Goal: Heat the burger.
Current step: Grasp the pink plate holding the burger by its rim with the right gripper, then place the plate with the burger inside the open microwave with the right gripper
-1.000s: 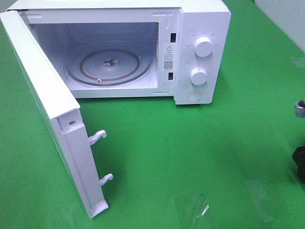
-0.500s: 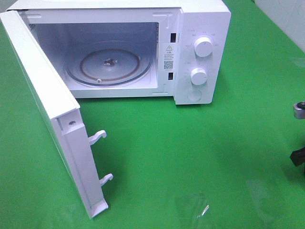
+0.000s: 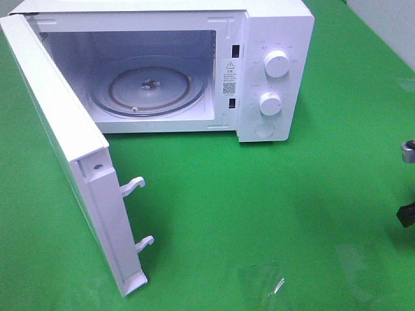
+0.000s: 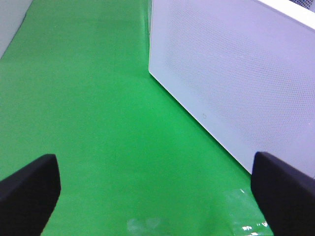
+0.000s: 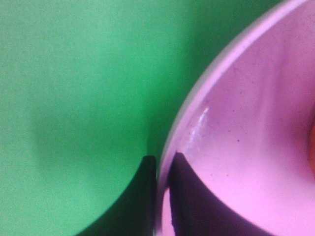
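A green table (image 3: 259, 214) carries a white microwave (image 3: 275, 26) at the far side, its door (image 3: 58, 129) swung wide and the turntable (image 3: 149, 87) bare, so nothing is heated yet. At the right edge the right gripper (image 5: 162, 196) pinches the rim of a pink plate (image 5: 246, 147). An orange sliver on the plate is probably the burger (image 5: 312, 147). The left gripper (image 4: 155, 191) hangs wide open by the door. Carrying in, shutting and starting all remain.

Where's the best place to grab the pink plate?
Probably by the thin upturned rim of the pink plate, coming from its outer edge: one finger inside the lip, one outside. The right gripper pinches it just so.
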You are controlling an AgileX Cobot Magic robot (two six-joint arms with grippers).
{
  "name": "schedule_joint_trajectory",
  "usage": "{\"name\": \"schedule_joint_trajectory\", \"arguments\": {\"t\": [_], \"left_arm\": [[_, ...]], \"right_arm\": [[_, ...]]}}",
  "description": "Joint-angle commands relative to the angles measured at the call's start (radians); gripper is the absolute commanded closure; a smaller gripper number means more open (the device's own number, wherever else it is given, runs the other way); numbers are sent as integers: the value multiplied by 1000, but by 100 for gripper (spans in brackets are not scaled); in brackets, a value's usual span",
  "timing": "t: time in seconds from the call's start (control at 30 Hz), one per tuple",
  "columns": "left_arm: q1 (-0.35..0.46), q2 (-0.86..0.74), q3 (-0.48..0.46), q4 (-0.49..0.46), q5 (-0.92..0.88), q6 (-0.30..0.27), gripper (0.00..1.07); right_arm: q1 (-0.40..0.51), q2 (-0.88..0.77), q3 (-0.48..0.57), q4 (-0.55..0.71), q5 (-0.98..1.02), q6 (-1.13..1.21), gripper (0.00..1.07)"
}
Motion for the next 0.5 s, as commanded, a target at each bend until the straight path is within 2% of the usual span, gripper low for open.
{"name": "schedule_joint_trajectory", "arguments": {"t": [0.03, 0.33, 0.4, 0.5], "left_arm": [[-3, -11, 2, -4, -13, 2, 6], [-3, -11, 2, -4, -13, 2, 6], [-3, -11, 2, -4, -13, 2, 6], [-3, -11, 2, -4, -13, 2, 6]], "right_arm": [[-1, 5, 4, -11, 10, -8, 107], [22, 2, -34, -87, 66, 164, 107], [72, -2, -38, -131, 92, 221, 107], [91, -13, -39, -151, 99, 245, 107]]}}
